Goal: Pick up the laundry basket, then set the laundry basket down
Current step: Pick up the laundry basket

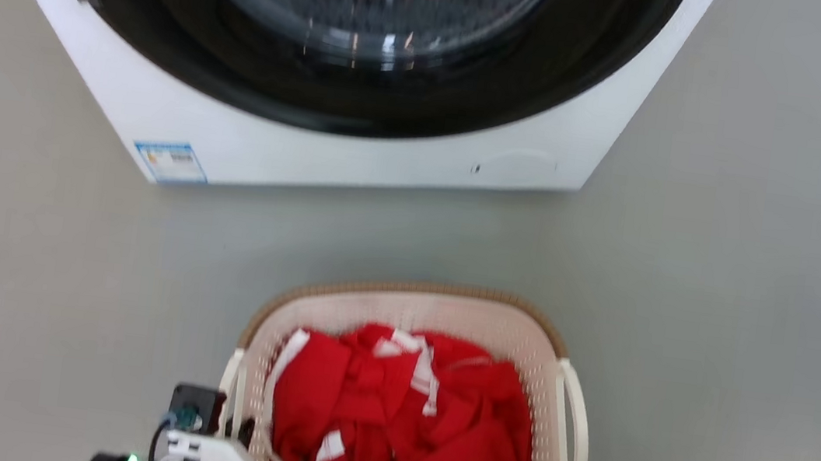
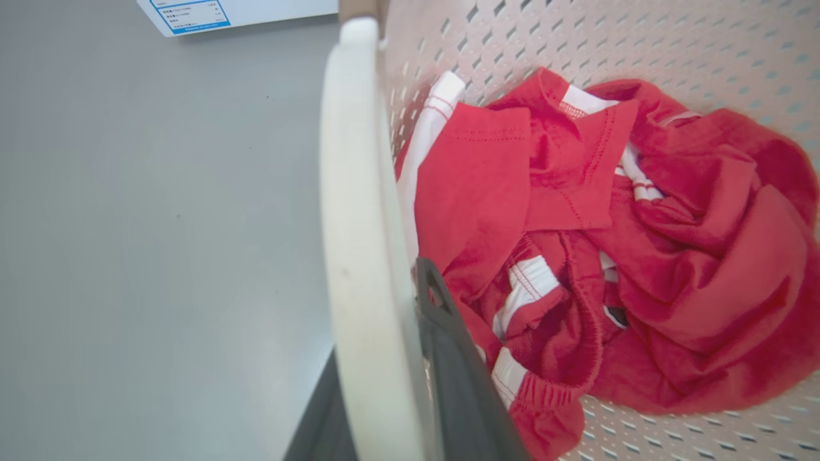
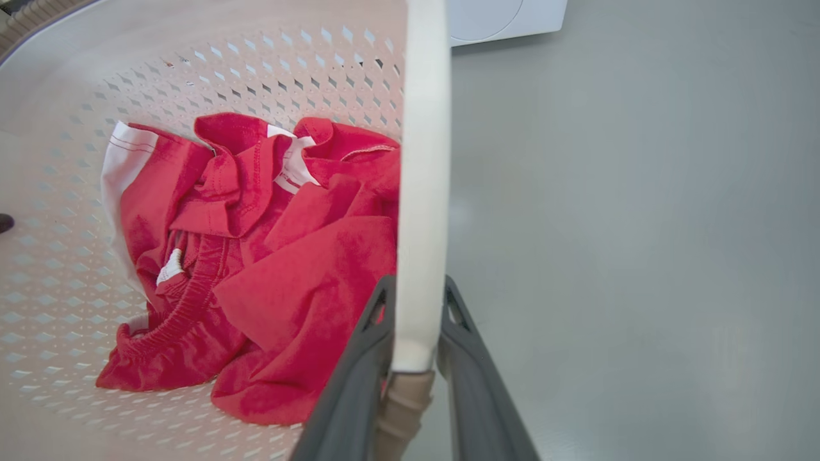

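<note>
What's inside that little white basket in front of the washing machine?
Crumpled red clothing with white trim lies in the laundry basket. The cloth covers much of the basket's perforated floor, so anything beneath it is hidden.

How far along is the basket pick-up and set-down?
Done: left gripper is clamped on the left handle and right gripper on the right handle of the basket, red clothes inside. In hand: the lift; cannot tell if it's off the floor. Left: set down, release.
</note>
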Controlling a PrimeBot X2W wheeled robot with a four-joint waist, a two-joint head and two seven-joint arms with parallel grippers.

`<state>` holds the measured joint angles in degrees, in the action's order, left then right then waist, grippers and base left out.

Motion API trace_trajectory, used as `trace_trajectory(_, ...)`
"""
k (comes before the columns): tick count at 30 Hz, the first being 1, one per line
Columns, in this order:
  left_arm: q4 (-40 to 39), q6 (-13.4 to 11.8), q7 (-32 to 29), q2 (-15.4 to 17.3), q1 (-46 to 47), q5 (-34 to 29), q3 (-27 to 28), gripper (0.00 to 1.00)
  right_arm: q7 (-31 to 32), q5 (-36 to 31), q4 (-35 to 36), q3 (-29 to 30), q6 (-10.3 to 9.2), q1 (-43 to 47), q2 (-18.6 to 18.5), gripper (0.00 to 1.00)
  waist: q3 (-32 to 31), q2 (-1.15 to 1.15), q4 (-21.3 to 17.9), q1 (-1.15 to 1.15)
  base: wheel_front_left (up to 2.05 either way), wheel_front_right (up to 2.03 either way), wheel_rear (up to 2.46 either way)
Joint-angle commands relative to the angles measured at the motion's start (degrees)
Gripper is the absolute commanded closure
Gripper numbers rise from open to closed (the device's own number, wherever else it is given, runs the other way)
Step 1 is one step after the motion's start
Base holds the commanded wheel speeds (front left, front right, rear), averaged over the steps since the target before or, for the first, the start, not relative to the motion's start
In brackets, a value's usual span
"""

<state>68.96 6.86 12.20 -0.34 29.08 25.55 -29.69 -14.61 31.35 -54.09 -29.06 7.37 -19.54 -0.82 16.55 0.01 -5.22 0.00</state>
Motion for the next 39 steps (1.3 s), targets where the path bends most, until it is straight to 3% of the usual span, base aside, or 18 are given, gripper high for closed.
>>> trace_trajectory(1, 0.59, 0.51, -0.6, 3.21, -2.09, 0.4, 0.36, 1.0, -0.39, 1.11, -0.84, -1.49, 0.12, 1.57, -2.06, 1.0, -4.88, -0.01, -0.53, 0.0, 0.0, 0.0, 0.0)
trace_trajectory(12, 0.14, 0.61, -5.65, 3.21, -9.93, 5.93, -3.89, 1.0, -0.39, 7.38, -5.97, -6.45, 0.12, 5.39, -2.06, 1.0, -16.51, -0.01, -0.69, 0.0, 0.0, 0.0, 0.0)
trace_trajectory(39, 0.15, 0.62, -10.07, 3.21, -11.16, 11.66, -9.55, 1.0, -0.23, 14.53, -11.12, -13.01, 0.12, 2.76, -2.06, 1.0, -20.56, -0.01, -1.92, 0.0, 0.0, 0.0, 0.0)
